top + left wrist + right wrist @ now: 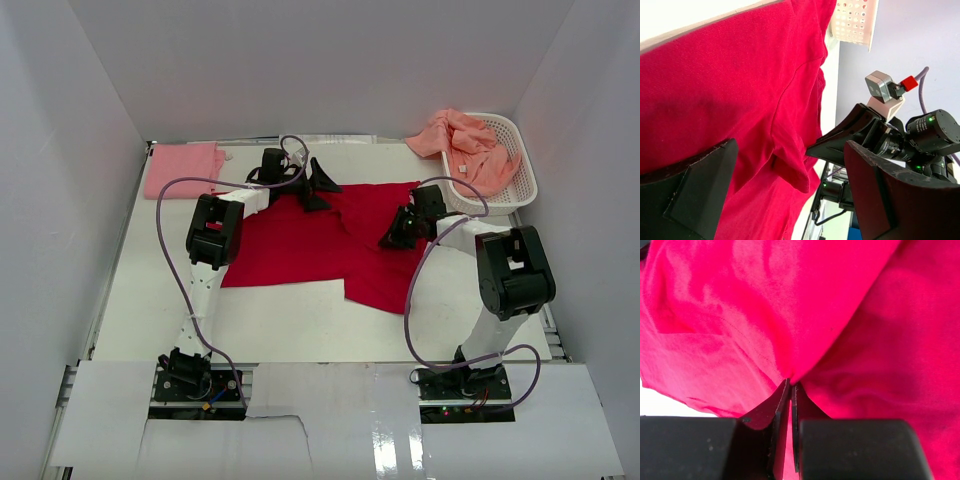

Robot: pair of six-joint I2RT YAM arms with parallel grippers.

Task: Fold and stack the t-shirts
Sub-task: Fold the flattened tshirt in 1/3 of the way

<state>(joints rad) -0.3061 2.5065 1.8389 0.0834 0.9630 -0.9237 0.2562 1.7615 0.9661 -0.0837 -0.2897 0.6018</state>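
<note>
The bright red t-shirt (290, 245) lies spread across the middle of the table, rumpled on its right side. My right gripper (392, 238) is shut on a pinched fold of it (790, 382), with red cloth (840, 315) filling that wrist view. Over the shirt's far edge my left gripper (322, 188) is wide open and holds nothing. Its fingers (695, 195) stand apart above the red cloth (740, 90). A folded light pink t-shirt (183, 170) rests at the back left. Salmon-orange t-shirts (465, 145) are heaped in and over the basket.
The white latticed basket (522, 175) stands at the back right corner, also visible in the left wrist view as the basket (855, 20). White walls enclose the table on three sides. Purple cables loop off both arms over the table.
</note>
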